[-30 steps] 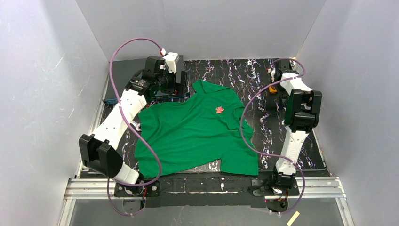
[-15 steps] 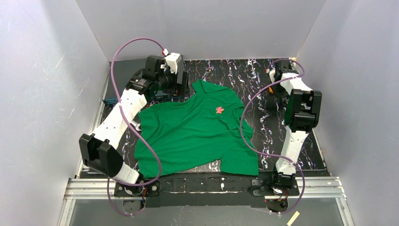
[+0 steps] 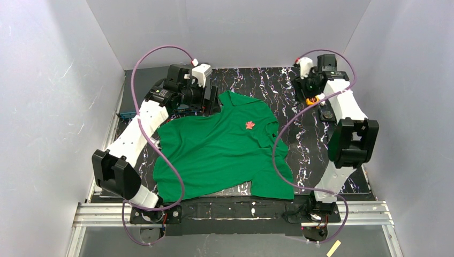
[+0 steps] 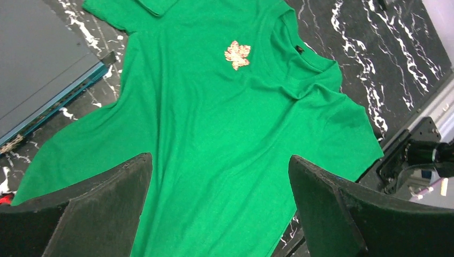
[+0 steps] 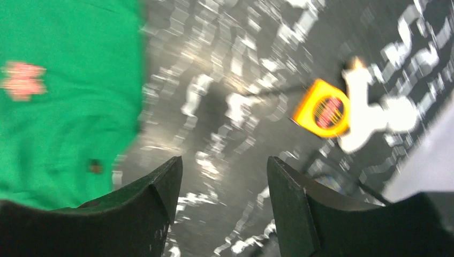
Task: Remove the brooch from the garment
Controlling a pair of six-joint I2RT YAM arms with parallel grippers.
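No writing can be read anywhere. The yellow object (image 5: 306, 115), at two o'clock in the right wrist view, carries a round dark label (image 5: 327, 111), too blurred to read.

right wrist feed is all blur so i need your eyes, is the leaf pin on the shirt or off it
Observer: On it. The brooch sits on the chest of the garment, just below the collar.
Operator: where's the left gripper
Observer: The left gripper is at the shirt's far edge, beside a sleeve, jaws wide open and empty.
Operator: and how far off is my right one
Observer: The right gripper is at the table's far right corner, clear of the shirt, next to an orange-yellow round object.
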